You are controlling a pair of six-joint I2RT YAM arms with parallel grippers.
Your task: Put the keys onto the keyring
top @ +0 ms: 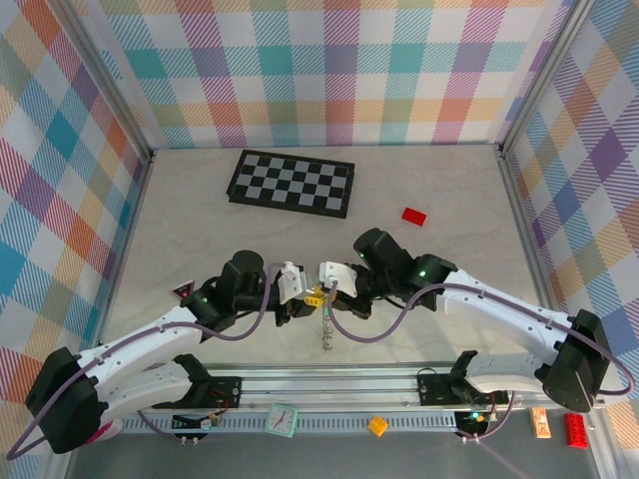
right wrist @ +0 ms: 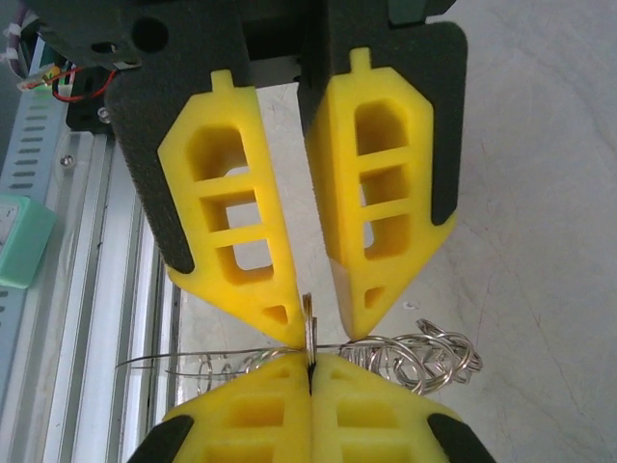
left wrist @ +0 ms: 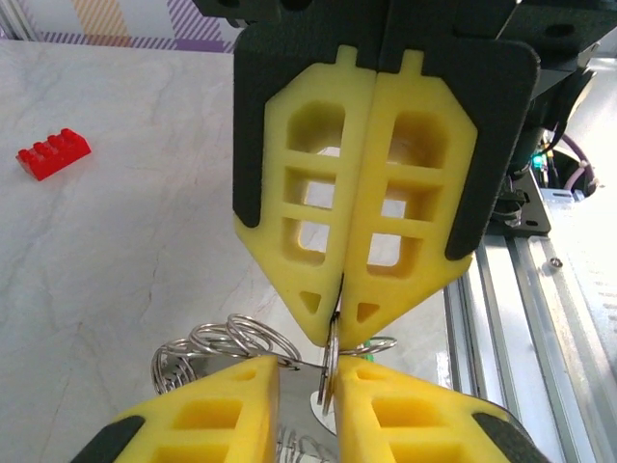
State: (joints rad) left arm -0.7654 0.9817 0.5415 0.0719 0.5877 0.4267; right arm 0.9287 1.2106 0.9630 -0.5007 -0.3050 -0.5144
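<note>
**Two grippers, one keyring between them**

The keyring is at the near middle of the table, where the two arms meet tip to tip. From above it reads as a thin grey wire strand trailing from the fingertips toward the aluminium rail.

Up close in the right wrist view it is bright silver wire wound into several overlapping loops, like a loose, springy coil. One long, fine strand runs out sideways from the coil. At the grip point a thin flat ring stands upright and is seen edge-on.

The right gripper has its yellow fingers pressed together, pinching that edge-on ring at their very tips.

The left gripper faces it, with its fingers apart. The ring's edge rises into the gap between them and sits nearer one finger than the other. In the left wrist view a flat piece of bright metal lies between this gripper's own pads. I cannot tell whether it is part of the ring or a key blade, or whether the pads touch it.

A black-and-white chequered board lies at the far side of the table. A red flat brick sits right of centre, well apart from the grippers. A red-and-black triangle lies just beside the left arm.
</note>
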